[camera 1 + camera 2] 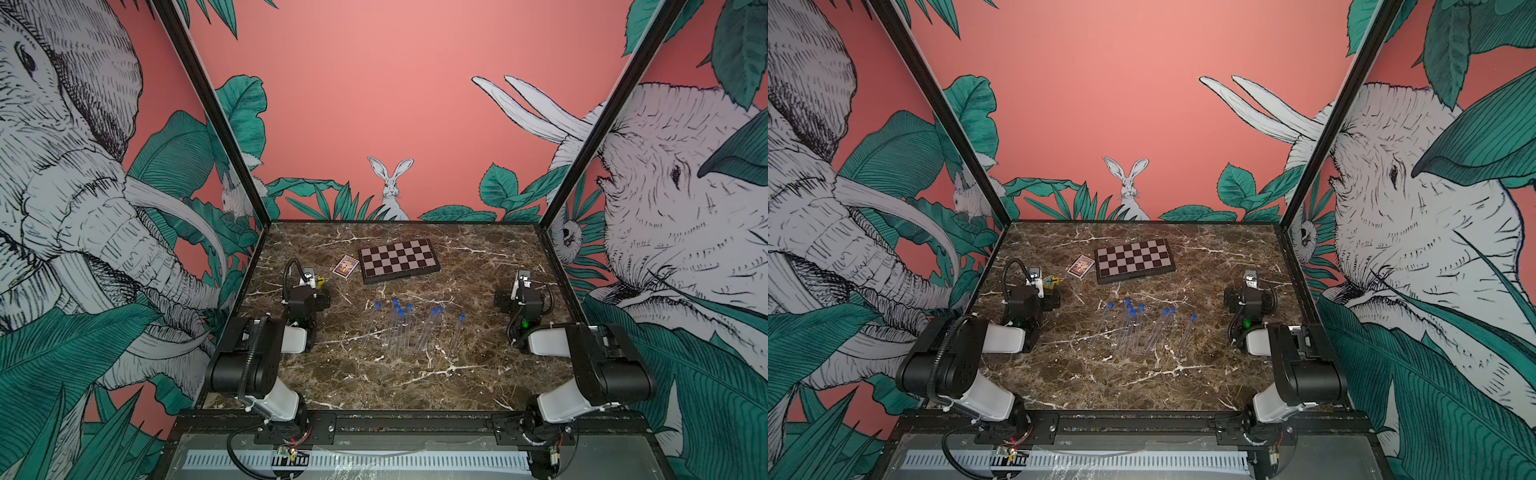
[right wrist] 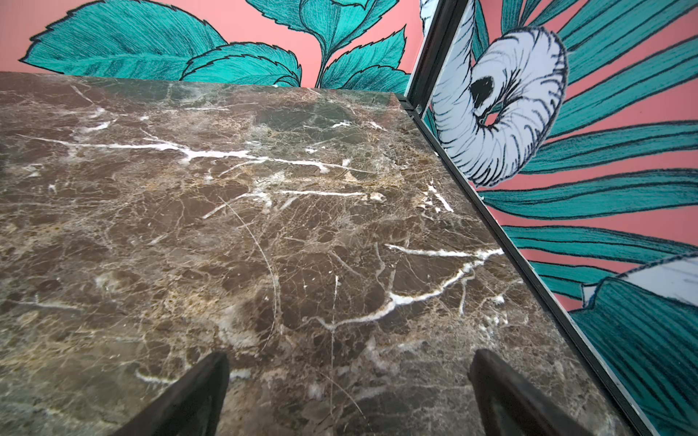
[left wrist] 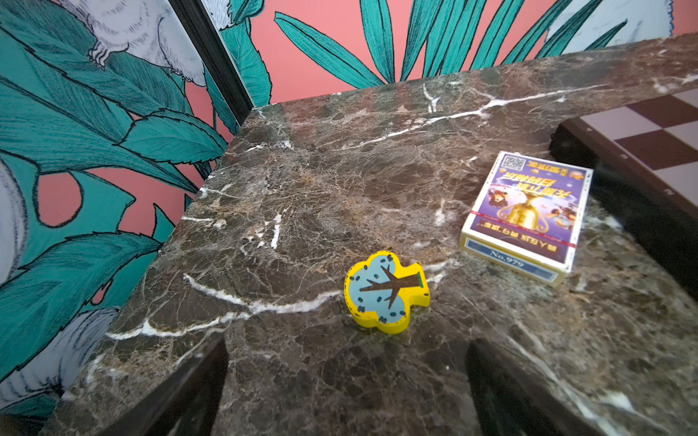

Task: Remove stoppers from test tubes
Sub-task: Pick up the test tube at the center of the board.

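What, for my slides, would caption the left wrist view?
Open left claw over marble table, facing yellow toy and card box.

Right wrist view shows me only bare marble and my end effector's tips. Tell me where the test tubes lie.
Observer: The test tubes lie flat in the middle of the table, off to the left of the right end effector.
Operator: Report the stoppers.
Observer: The blue stoppers all sit on the tubes' far ends, toward the chessboard.
Operator: Give me the left end effector.
Observer: The left end effector is open and empty, a yellow toy lying just ahead of it.
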Robot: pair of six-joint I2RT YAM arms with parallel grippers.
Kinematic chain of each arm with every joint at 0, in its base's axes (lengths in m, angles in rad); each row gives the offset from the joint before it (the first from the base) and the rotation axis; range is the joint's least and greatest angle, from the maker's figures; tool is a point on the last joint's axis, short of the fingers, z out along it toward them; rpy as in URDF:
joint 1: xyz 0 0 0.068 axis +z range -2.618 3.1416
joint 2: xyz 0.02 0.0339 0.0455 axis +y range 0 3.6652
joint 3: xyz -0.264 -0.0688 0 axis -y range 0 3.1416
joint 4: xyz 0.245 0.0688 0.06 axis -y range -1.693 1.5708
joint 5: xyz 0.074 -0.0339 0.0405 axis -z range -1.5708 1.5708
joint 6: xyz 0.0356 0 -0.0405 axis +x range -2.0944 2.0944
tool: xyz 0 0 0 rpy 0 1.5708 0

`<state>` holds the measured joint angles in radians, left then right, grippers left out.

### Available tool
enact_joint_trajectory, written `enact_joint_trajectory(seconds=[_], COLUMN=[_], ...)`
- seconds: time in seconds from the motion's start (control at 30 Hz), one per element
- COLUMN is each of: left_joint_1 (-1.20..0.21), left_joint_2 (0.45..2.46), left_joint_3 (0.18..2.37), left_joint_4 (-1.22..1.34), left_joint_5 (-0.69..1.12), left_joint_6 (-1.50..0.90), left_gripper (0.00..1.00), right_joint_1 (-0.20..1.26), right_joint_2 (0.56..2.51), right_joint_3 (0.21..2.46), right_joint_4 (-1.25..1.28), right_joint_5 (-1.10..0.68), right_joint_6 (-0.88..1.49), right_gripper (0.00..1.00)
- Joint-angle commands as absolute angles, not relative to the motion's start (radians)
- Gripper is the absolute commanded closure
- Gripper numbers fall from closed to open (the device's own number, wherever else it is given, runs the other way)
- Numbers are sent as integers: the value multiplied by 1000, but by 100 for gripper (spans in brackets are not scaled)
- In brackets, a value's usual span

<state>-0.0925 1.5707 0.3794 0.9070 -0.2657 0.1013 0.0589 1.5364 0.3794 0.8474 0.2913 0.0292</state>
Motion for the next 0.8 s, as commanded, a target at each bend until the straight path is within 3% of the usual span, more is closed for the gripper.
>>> enact_joint_trajectory(seconds=[0.0, 0.57, 0.63, 0.7, 0.77], left_joint_1=[-86, -87, -89, -102, -110], left_joint_2=[1554, 1552, 1542, 1416, 1273], left_joint_3=[393, 399, 394, 437, 540], left_joint_4=[909, 898, 923, 735, 435], left_joint_5=[-259, -171, -165, -173, -229], left_joint_6=[87, 120, 139, 149, 91], left_gripper=[1, 1, 8, 13, 16], right_joint_1=[61, 61, 54, 61, 63], right_joint_2=[1529, 1531, 1528, 1440, 1292], right_joint_3=[386, 389, 385, 399, 508], right_joint_4=[873, 873, 882, 794, 474], right_joint_5=[289, 286, 266, 298, 364], right_joint_6=[26, 27, 28, 25, 87], right_gripper=[1, 1, 1, 1, 1])
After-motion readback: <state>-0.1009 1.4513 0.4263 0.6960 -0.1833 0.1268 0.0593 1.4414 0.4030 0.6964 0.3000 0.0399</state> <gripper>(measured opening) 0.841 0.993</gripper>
